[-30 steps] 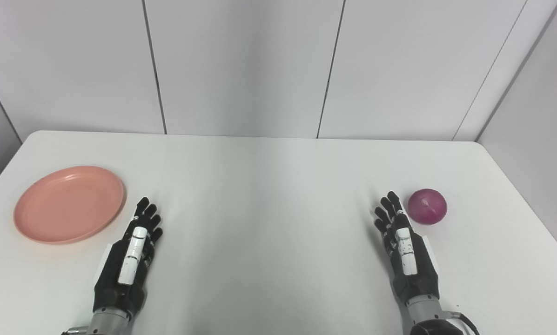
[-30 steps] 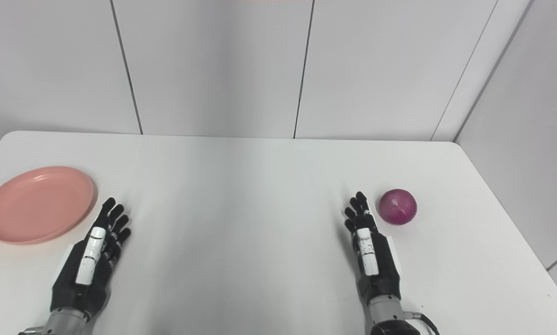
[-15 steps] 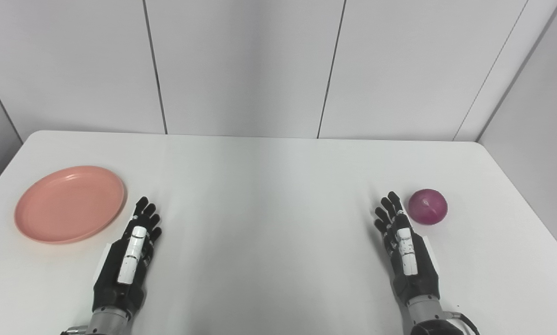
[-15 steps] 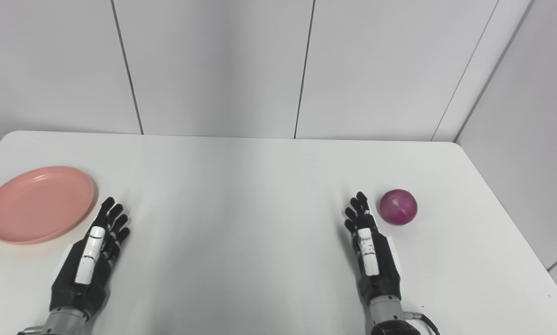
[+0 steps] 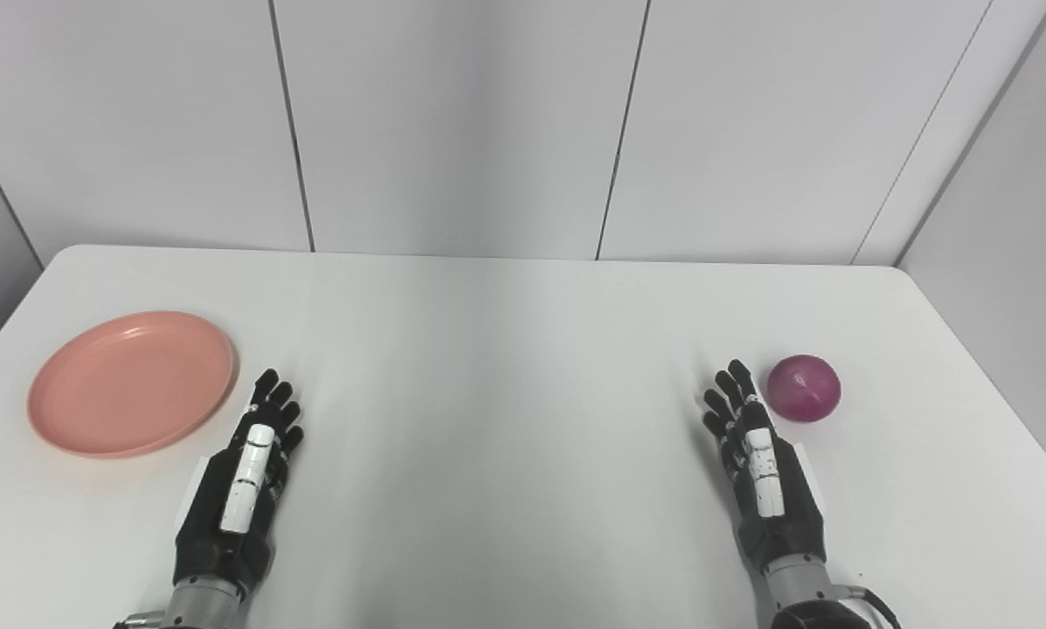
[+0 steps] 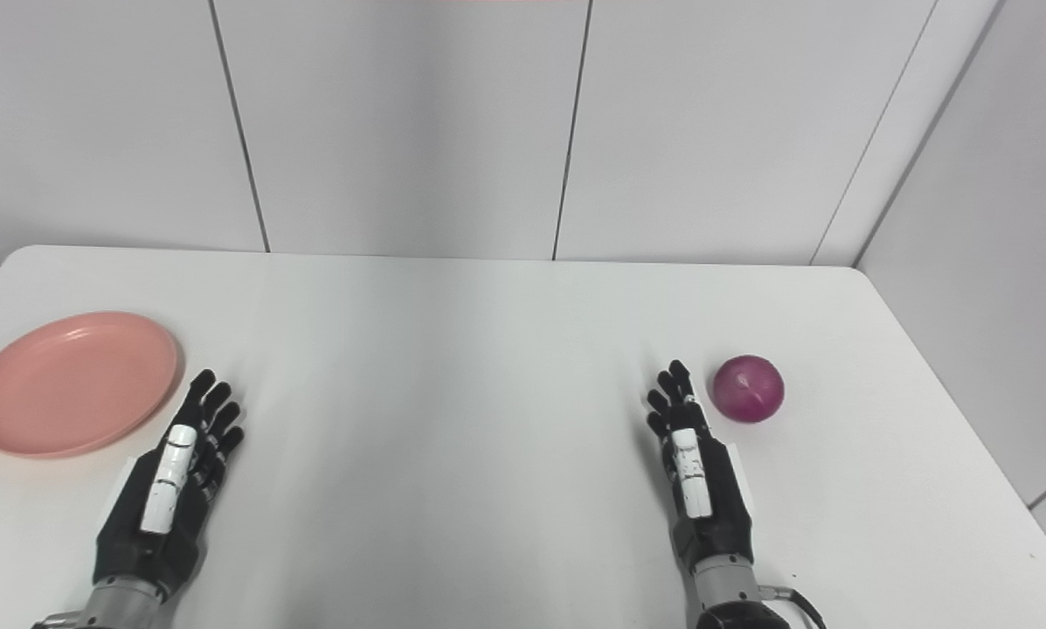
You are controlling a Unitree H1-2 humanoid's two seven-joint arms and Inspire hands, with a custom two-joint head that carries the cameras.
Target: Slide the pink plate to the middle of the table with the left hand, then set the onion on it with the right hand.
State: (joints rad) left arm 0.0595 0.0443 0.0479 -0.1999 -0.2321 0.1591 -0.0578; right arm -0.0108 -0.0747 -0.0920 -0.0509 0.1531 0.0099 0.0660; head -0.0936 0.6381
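Left eye view shows my white counter (image 5: 505, 349) stretching to a pale panelled wall (image 5: 453, 122), with the pink plate (image 5: 131, 382) lying flat near the counter's left side, well away from the middle. My left robot hand (image 5: 241, 476) sits just beside the plate's near-right rim, not touching it, with the fingers (image 5: 271, 404) stretched forward and spread a little, holding nothing. Whether the palm rests on the counter or hovers just above it I cannot tell. On the other side, the onion (image 5: 803, 388), round and reddish purple, sits on the counter near the right side, well apart from the plate. My right robot hand (image 5: 763, 476) lies just to the left of the onion and a bit nearer to me, its fingertips (image 5: 732, 384) reaching about level with the onion's far side, with a small gap of bare counter between them. That hand is also spread wide and empty, fingers pointing away from me. Both arms enter from the bottom edge, and the broad middle of the counter lies between them. Right eye view shows the same layout: plate at the far left, onion beside my right robot hand.
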